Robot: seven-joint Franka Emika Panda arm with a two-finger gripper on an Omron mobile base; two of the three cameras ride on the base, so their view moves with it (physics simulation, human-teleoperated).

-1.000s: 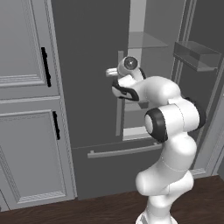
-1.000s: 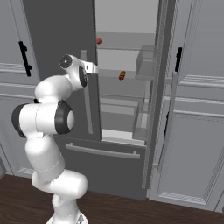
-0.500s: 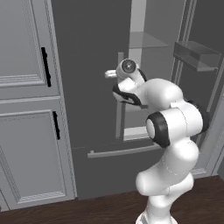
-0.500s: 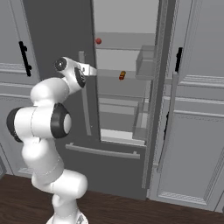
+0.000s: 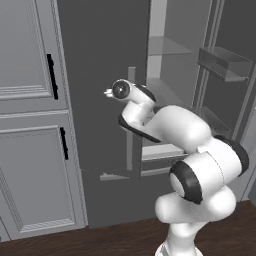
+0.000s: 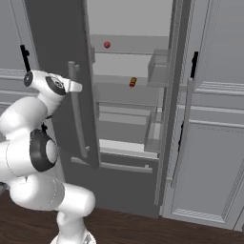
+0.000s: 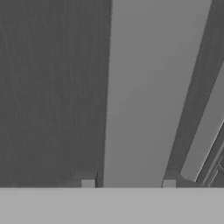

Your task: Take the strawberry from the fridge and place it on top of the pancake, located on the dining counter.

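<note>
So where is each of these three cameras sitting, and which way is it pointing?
Left base view: behind the arm's left, facing the fridge; the white arm rises at lower right toward the door handle.
Right base view: behind its right, looking into the open fridge at the strawberry; the arm is at lower left.
Hand view: on the hand, close against the handle, the gripper shut around it.
Both base views share fridge, handle and arm.

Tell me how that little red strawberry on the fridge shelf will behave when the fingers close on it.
The strawberry looks tiny and roundish, so it may roll on the flat shelf if nudged. It is probably light, given its size. It is likely soft, so a gentle squeeze seems wise.
</note>
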